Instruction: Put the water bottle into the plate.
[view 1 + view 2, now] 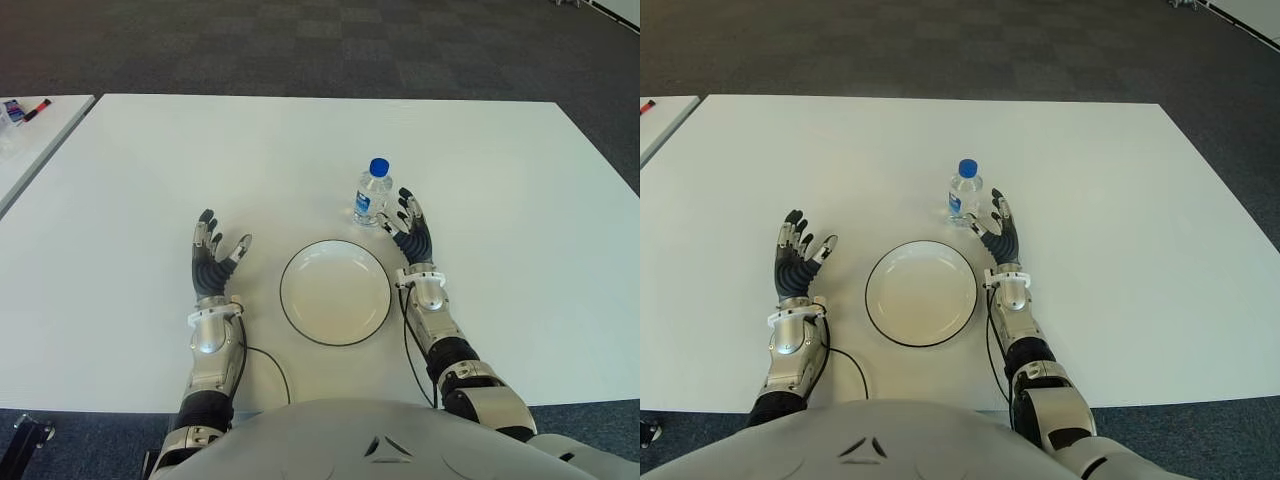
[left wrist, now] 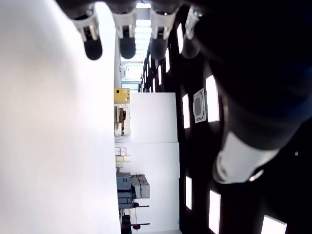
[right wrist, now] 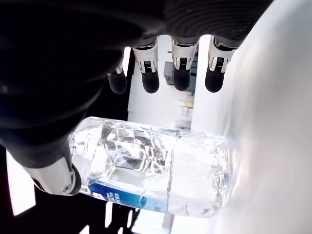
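Observation:
A small clear water bottle [image 1: 373,193] with a blue cap stands upright on the white table [image 1: 300,150], just beyond the white plate [image 1: 335,292]. My right hand [image 1: 408,228] is right of the plate's far edge, palm toward the bottle, fingers spread and close beside it without closing. In the right wrist view the bottle [image 3: 151,170] fills the space in front of the open fingers [image 3: 150,78]. My left hand [image 1: 212,257] shows left of the plate, open and holding nothing.
The plate has a thin dark rim and nothing in it. A second white table [image 1: 30,140] with small items stands at the far left. Dark carpet lies beyond the table's far edge.

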You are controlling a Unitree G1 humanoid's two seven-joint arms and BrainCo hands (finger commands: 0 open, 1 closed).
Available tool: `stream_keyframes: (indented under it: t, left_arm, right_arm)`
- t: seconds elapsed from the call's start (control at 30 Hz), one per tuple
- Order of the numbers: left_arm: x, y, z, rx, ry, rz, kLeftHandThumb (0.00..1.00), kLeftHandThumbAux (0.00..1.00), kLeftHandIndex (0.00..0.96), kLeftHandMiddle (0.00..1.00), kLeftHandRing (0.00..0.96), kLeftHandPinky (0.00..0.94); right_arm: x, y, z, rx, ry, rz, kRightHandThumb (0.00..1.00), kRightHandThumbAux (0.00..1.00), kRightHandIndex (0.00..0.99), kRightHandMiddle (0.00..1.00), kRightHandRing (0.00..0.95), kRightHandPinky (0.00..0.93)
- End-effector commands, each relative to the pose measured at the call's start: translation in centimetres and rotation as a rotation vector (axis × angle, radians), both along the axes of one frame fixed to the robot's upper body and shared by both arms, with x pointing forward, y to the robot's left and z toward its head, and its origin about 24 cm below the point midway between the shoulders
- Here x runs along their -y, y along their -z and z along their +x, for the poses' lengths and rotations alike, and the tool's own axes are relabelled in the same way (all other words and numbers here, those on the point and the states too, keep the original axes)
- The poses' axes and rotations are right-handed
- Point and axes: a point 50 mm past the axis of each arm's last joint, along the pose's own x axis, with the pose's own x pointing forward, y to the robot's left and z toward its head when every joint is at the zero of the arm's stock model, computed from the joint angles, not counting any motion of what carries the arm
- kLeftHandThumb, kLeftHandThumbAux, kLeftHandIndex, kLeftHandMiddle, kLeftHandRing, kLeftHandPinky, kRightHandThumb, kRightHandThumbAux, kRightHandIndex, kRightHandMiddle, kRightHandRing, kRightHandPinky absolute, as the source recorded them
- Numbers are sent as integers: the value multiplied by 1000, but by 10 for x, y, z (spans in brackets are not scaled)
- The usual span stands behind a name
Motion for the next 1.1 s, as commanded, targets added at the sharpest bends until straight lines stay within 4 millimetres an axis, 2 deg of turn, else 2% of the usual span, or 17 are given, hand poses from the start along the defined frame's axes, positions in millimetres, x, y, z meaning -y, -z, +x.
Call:
stream_keyframes:
  t: [0.03,0.5,1.1]
  left_arm:
    - [0,16,-14,-104,-9,-9,167,747,43,10,0,15]
    - [1,17,-15,-108,-6,-5,167,739,38,2,0,12]
    - [1,17,-15,-99,-20,-6,164,742,47,13,0,23]
  right_arm:
    - [3,14,-8,-91,2,-39,383,586,0,0,0,42]
    - [5,13,-3,-134,-16,-85,427,546,0,0,0,24]
    - [3,10,-2,-81,-10,-200,380,524,0,0,0,16]
